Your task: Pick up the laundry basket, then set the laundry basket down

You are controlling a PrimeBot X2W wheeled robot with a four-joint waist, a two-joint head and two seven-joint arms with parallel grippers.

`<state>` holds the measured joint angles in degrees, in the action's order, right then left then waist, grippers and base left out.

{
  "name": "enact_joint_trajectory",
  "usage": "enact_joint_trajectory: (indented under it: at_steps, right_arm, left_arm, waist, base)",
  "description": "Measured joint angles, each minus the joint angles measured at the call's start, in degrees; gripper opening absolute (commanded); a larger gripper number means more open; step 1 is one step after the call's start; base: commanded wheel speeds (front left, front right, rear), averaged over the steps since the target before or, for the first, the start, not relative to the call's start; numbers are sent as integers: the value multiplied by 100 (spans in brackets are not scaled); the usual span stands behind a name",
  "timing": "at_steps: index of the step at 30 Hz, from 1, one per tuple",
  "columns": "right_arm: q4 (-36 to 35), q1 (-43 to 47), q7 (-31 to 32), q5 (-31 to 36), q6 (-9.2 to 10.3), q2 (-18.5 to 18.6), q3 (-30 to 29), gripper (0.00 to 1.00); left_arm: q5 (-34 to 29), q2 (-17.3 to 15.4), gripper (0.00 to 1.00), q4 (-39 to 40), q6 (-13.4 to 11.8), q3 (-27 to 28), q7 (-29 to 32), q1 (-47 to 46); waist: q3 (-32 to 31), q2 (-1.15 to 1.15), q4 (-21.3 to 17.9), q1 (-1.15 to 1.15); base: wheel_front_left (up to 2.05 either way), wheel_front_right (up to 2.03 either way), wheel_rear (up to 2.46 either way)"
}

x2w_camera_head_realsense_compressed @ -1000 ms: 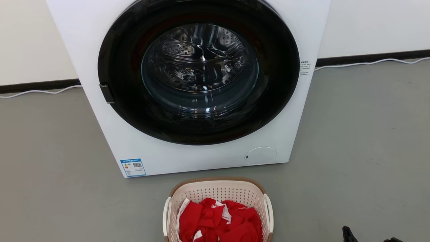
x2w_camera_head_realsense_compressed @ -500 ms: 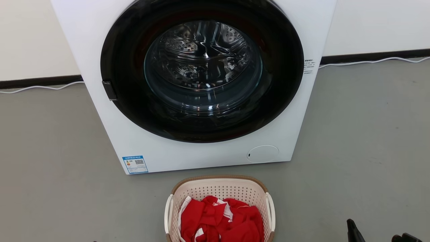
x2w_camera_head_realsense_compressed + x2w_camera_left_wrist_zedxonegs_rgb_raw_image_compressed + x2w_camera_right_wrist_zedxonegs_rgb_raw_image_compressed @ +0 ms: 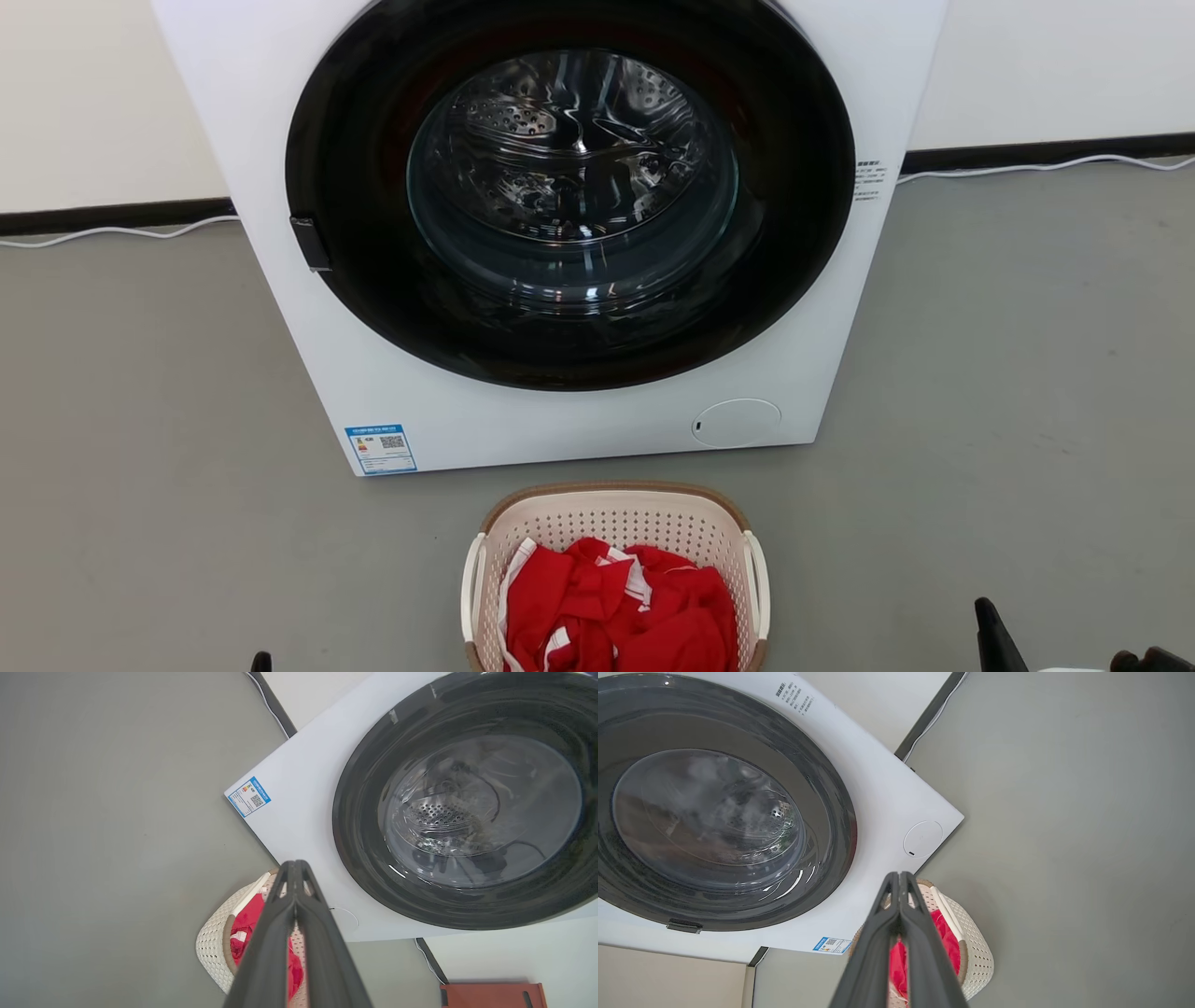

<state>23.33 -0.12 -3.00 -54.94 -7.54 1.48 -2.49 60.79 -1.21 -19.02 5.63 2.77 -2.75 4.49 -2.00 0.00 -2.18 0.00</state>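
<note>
The head view looks down on the laundry basket (image 3: 616, 521), which stands on the grey floor (image 3: 980, 373) just in front of the white washing machine (image 3: 392, 411), apart from it and heaped with red cloth (image 3: 616, 607). A white cable (image 3: 112, 231) runs along the foot of the wall.

The left wrist view takes the basket from its side and adds an orange-brown box (image 3: 490, 994) by the wall past the machine. The right wrist view gives the basket's other side, below the machine's round flap (image 3: 923, 838).

The left gripper (image 3: 295, 865) has its two dark fingers pressed tight together on nothing (the tips meet in a narrow point). The right gripper (image 3: 900, 875) is clenched the same way, empty. In the head view both sit low at the bottom edge, one on each side of the basket and well apart from it, fingers pointing toward the machine.
</note>
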Motion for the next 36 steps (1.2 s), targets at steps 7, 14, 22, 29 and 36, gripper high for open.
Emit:
enact_joint_trajectory:
  at_steps: [7, 14, 22, 29, 36]
  right_arm:
    - [-78, -105, 102, -409, 0, 5, -48, 0]
    - [-176, -108, 218, -864, 0, 11, -107, 0]
    - [-278, -114, 349, -1389, 1, 18, -191, 0]
    - [-375, -208, 465, -1870, 1, 27, -247, 0]
    - [-481, -233, 597, -2384, 9, 30, -326, 0]
  left_arm:
    - [331, -5, 0, 47, 2, 18, 102, -120]
    - [728, -13, 0, 78, 51, 47, 215, -212]
    - [1168, -20, 0, 121, 52, 75, 353, -308]
    - [1555, -25, 0, 159, 67, 96, 464, -397]
    - [2002, -33, 0, 211, 100, 126, 579, -477]
  waist:
    - [24, 0, 24, 0]
    - [52, 0, 52, 0]
    - [84, 0, 84, 0]
    - [111, 0, 111, 0]
    - [143, 0, 143, 0]
  base:
    - [0, 0, 0]
    - [0, 0, 0]
    - [0, 0, 0]
    - [0, 0, 0]
    - [0, 0, 0]
